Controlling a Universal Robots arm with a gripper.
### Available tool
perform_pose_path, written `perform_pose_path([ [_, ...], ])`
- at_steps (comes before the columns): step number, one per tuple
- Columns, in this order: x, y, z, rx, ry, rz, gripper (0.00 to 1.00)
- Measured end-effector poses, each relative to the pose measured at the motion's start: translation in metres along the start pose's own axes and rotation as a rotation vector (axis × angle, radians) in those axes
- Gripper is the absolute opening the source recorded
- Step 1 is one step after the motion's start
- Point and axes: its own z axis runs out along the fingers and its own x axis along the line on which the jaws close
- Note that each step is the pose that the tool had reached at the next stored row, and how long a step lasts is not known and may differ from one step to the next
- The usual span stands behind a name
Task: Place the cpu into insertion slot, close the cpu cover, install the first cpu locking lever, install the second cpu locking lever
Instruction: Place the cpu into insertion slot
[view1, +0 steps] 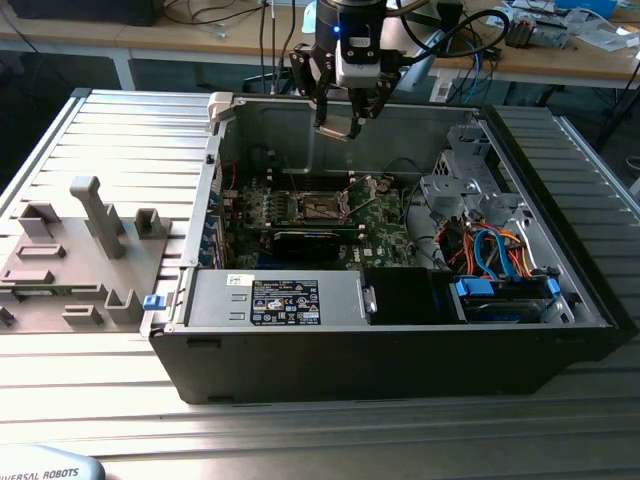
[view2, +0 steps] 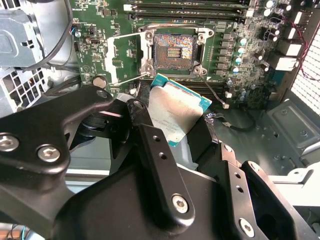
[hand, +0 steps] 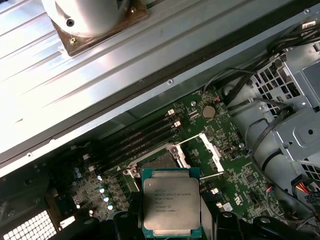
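My gripper (view1: 342, 124) hangs over the open computer case, shut on the cpu (view1: 338, 129), a flat square chip with a silver top and teal edge. In both wrist views the cpu (view2: 177, 112) (hand: 171, 202) sits between the black fingers (view2: 156, 150), above the green board and apart from it. The insertion slot (view2: 174, 50) (hand: 157, 162) (view1: 322, 207) lies bare below, its contact field exposed. The cpu cover (view2: 122, 56) (hand: 210, 152), a thin silvery frame, stands swung open beside the slot. I can make out the locking levers.
Memory slots (view2: 200, 11) run along one side of the slot. A grey drive cage (view1: 462, 185) and orange and blue cables (view1: 490, 250) fill the exterior view's right. The power supply (view1: 275, 298) lies along the case front. A grey fixture tray (view1: 75, 250) sits at the left.
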Motion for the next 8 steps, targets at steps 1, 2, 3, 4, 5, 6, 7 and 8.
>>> perform_pose_path([
  [1, 0.0000, 0.0000, 0.0000, -0.0001, -0.0001, 0.002, 0.54],
  [2, 0.0000, 0.0000, 0.0000, -0.0001, -0.0003, 0.003, 0.54],
  [3, 0.0000, 0.0000, 0.0000, -0.0001, -0.0003, 0.004, 0.54],
  [4, 0.0000, 0.0000, 0.0000, -0.0001, -0.0004, 0.005, 0.54],
  [5, 0.0000, 0.0000, 0.0000, -0.0001, -0.0004, 0.006, 0.54],
  [6, 0.0000, 0.0000, 0.0000, -0.0001, -0.0005, 0.007, 0.54],
  [7, 0.0000, 0.0000, 0.0000, -0.0002, -0.0006, 0.008, 0.54],
  [8, 0.0000, 0.0000, 0.0000, -0.0002, -0.0007, 0.010, 0.54],
])
